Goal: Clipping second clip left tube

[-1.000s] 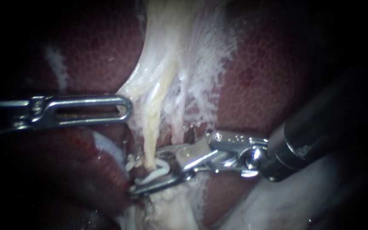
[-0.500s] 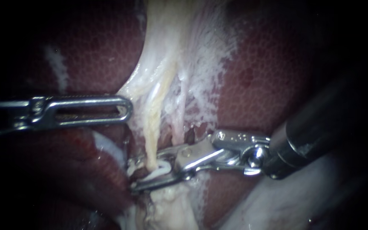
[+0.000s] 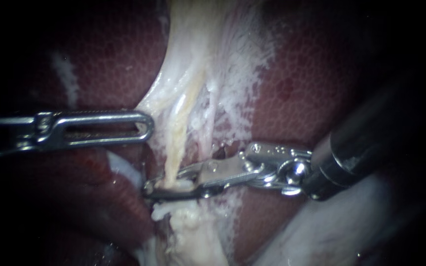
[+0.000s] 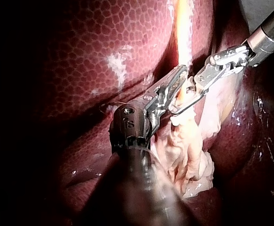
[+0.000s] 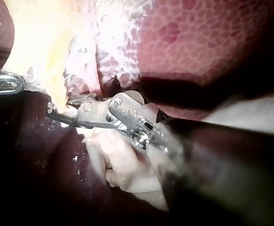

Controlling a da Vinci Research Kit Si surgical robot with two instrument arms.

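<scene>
The left instrument [image 3: 143, 126], steel with long slotted jaws, has them pressed together on the edge of the white, fibrous membrane [image 3: 161, 96]. Judging by the tenting, this draws the membrane aside to keep the pale yellow, cord-like left tube [image 3: 176, 143] exposed against the mottled dark-red liver [image 3: 297, 98]. The right instrument [image 3: 158, 188], steel with hinged narrow jaws, lies crosswise to the tube. Its jaws are nearly together, pinching the tube's lower end from both sides. A clip between them cannot be made out clearly.
</scene>
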